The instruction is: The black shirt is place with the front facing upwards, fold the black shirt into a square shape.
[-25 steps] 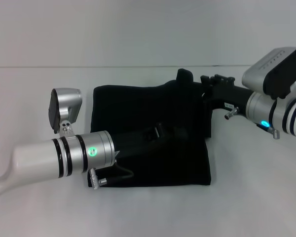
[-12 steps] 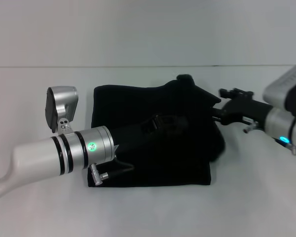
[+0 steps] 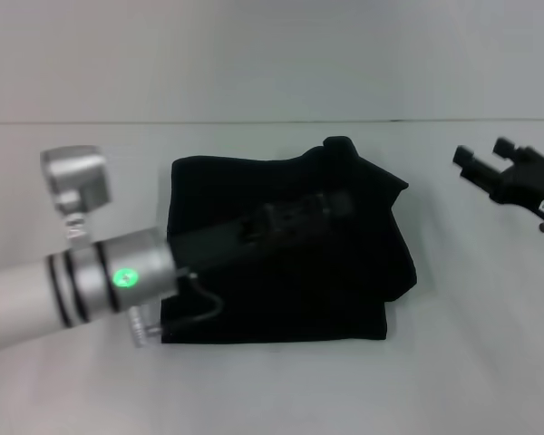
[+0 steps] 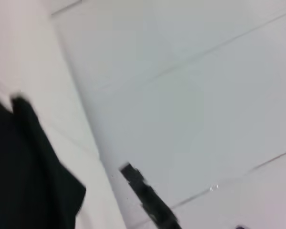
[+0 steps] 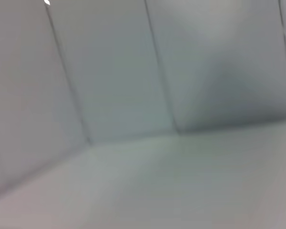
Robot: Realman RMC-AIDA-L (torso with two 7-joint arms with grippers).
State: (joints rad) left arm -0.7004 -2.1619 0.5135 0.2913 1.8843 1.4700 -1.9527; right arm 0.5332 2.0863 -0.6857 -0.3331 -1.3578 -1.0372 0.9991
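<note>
Head view shows the black shirt (image 3: 281, 249), soft, light and limp, folded near-square on the white table (image 3: 254, 390), best pinched at an edge, with the left gripper (image 3: 331, 204) over it, jaws unclear, and the right gripper (image 3: 480, 159) apart, spread.

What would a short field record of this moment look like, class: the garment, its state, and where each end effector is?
garment: black shirt, folded into a roughly square bundle
surface: white table
flaw: one flap bulges out at the shirt's right edge, and a bump sticks up at its far edge
left end effector: over the shirt's middle, dark against the cloth
right end effector: off the shirt to its right, above the table, fingers apart, holding nothing
</note>
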